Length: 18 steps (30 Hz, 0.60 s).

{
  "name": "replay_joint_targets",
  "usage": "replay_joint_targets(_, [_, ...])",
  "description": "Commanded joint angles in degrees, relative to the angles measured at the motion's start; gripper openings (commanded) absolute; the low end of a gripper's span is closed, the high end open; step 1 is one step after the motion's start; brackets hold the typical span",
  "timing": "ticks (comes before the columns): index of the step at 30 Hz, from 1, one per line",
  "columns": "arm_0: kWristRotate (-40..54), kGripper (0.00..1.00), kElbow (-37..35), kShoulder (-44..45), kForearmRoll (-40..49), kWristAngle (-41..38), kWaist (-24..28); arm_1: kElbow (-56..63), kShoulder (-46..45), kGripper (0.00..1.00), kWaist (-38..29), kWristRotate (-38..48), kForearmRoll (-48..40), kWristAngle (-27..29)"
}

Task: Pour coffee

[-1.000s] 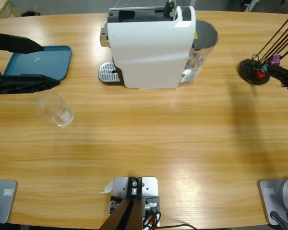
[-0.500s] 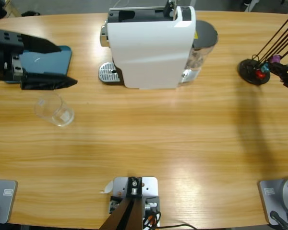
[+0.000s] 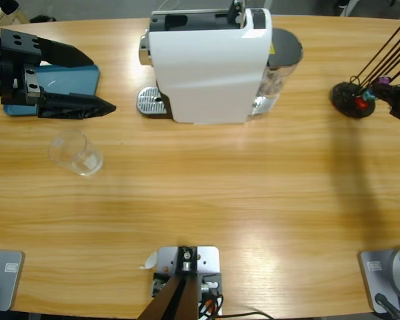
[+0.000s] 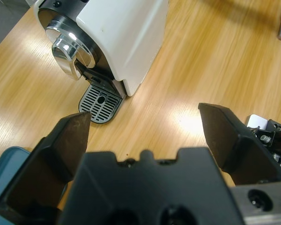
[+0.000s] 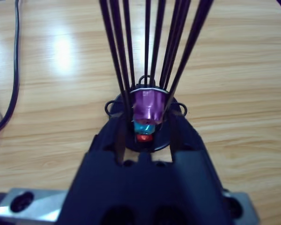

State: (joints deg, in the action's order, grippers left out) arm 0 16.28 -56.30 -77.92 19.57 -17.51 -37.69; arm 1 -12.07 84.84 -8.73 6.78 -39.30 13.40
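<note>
Glass stands apart from my left gripper, beside the coffee machine.

I see the empty-looking glass out in front of the coffee machine, well left of its drip grille; I can't make out coffee. My left gripper hovers wide apart, gripping nothing, near the blue tray. My right gripper sits at the capsule rack; I cannot tell its state.

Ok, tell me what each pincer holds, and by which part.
The left pincer is open and holds nothing. The right pincer is at the purple capsule in the wire rack; whether it grips it cannot be told.
</note>
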Motion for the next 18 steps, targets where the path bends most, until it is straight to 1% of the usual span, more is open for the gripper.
replay_joint_targets(1, [-0.54,0.991,0.35,-2.01,-0.50,0.11,-0.50,1.08,1.49,0.260,1.18,-0.80,-0.87,-1.09])
replay_joint_targets(2, [-0.54,0.991,0.42,-1.97,-0.50,0.11,-0.59,1.08,1.59,0.260,1.18,-0.80,-0.91,-1.09])
replay_joint_targets(3, [-0.54,0.991,0.49,-1.96,-0.50,0.11,-0.63,1.08,1.64,0.225,1.18,-0.86,-1.01,-1.16])
replay_joint_targets(4, [-0.54,0.991,0.58,-1.89,-0.50,0.11,-0.68,1.08,1.64,0.143,1.18,-0.94,-1.10,-1.18])
replay_joint_targets(6, [-0.58,0.991,0.66,-1.89,-0.50,0.11,-0.77,1.17,1.59,0.132,1.18,-0.98,-1.20,-1.25])
replay_joint_targets(8, [-0.63,0.991,0.75,-1.89,-0.50,0.11,-0.80,1.35,1.52,0.086,1.18,-0.98,-1.47,-1.35])
replay_joint_targets(11, [-0.63,0.991,0.91,-1.89,-0.50,0.11,-1.01,1.35,1.47,0.071,1.18,-1.01,-1.63,-1.35])
replay_joint_targets(12, [-0.63,0.991,1.05,-1.78,-0.50,0.11,-1.08,1.35,1.50,0.030,1.18,-1.07,-1.73,-1.35])
replay_joint_targets(13, [-0.63,0.991,1.28,-1.59,-0.50,0.11,-1.16,1.35,1.56,0.016,1.18,-1.07,-1.84,-1.35])
replay_joint_targets(18, [-0.75,0.991,2.63,-0.55,-0.50,0.11,-1.16,1.22,1.57,0.016,1.18,-1.09,-1.84,-1.18])
